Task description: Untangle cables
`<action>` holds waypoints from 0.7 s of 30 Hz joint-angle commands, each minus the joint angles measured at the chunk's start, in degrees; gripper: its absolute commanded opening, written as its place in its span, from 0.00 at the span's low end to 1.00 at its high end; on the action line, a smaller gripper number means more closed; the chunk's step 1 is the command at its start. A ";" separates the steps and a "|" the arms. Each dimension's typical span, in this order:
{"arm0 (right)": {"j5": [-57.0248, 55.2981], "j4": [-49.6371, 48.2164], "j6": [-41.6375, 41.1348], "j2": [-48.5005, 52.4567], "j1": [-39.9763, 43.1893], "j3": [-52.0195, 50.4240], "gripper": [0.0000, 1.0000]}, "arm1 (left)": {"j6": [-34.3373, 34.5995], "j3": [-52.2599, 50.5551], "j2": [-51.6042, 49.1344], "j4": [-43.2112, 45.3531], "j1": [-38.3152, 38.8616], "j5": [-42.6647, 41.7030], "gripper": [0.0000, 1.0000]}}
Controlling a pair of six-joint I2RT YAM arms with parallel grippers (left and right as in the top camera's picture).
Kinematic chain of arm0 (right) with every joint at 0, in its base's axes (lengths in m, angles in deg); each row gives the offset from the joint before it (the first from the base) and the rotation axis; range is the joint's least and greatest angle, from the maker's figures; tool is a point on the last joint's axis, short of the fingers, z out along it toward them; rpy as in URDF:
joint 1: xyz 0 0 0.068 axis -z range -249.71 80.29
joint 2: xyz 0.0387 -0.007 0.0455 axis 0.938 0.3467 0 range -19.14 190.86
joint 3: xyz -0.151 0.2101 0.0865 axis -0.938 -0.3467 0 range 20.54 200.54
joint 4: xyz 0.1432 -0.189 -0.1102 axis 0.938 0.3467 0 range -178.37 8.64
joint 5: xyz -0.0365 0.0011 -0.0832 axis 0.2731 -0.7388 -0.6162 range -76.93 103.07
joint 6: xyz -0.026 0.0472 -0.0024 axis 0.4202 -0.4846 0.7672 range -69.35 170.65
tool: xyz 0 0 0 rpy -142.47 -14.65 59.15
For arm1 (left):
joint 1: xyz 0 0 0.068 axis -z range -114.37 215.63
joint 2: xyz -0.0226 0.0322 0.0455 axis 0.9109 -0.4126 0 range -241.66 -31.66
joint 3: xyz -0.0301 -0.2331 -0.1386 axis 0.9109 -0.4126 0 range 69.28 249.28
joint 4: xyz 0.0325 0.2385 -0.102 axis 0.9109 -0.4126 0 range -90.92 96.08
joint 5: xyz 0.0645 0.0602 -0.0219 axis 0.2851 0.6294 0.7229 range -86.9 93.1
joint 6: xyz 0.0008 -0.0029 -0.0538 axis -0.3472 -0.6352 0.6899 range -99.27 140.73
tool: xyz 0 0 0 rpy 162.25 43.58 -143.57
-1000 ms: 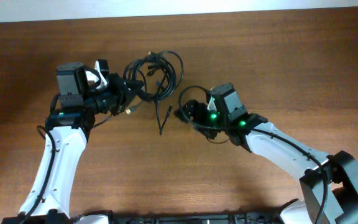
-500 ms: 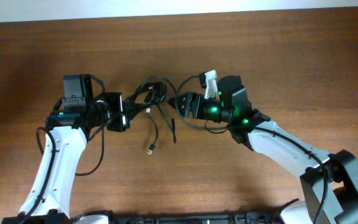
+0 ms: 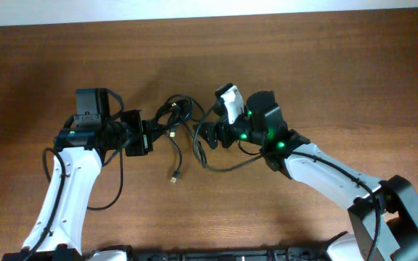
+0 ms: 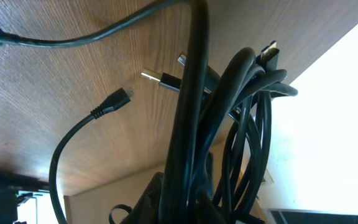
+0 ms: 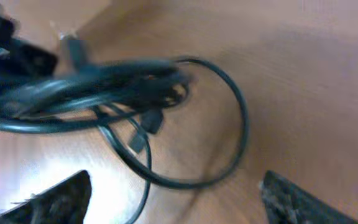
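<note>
A loose plug end (image 3: 174,176) trails nearest. Beyond it, the left gripper (image 3: 142,135) pinches the cables (image 3: 178,110) above the table (image 3: 325,72) — the right gripper (image 3: 203,135) gapes alongside. Separation looks under way; next, probably, catching one strand.

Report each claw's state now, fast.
Left claw: closed on the black cables.
Right claw: open, holding nothing.

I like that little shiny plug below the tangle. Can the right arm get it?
Probably yes. The plug sits clear of the tangled cables, with nothing covering it, and the right gripper is nearby with its jaws open.
</note>
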 commanded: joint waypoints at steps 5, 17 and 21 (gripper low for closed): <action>-11.87 -1.64 5.95 0.59 -5.90 0.11 0.65 | 0.57 0.74 0.59 0.09 2.38 -0.63 0.00; -8.31 10.36 0.63 -1.36 -5.90 0.11 0.04 | 0.55 0.74 0.59 0.59 -0.81 4.04 0.00; -8.31 17.99 0.26 -1.38 -5.90 0.11 0.04 | 0.39 0.74 0.59 3.78 -3.43 3.78 0.00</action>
